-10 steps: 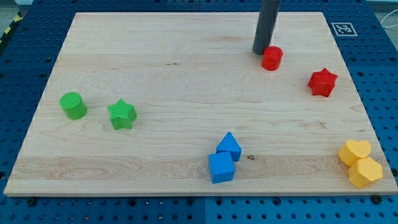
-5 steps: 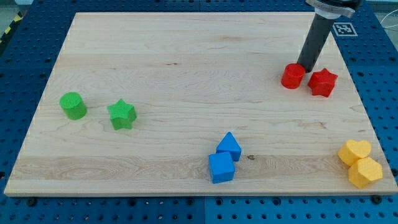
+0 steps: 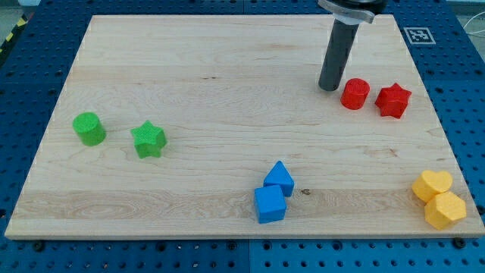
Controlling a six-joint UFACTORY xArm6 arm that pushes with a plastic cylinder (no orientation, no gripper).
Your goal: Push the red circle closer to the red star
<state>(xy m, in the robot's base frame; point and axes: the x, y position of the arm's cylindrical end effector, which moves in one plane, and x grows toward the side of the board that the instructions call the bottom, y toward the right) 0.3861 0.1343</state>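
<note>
I see my tip (image 3: 329, 88) resting on the tabletop (image 3: 220, 98) just left of the red circle (image 3: 355, 94), apart from it. No hand here, just a bare rod holding nothing. The circle sits just beside the red star (image 3: 393, 100), so I judge the push done.

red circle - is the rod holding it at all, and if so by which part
Nothing is held. My tip has no way to grip; it stands just to the view's left of the red circle, which sits free beside the red star.

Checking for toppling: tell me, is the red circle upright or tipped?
Upright: the red circle sits flat, round top face up, beside the red star.
</note>
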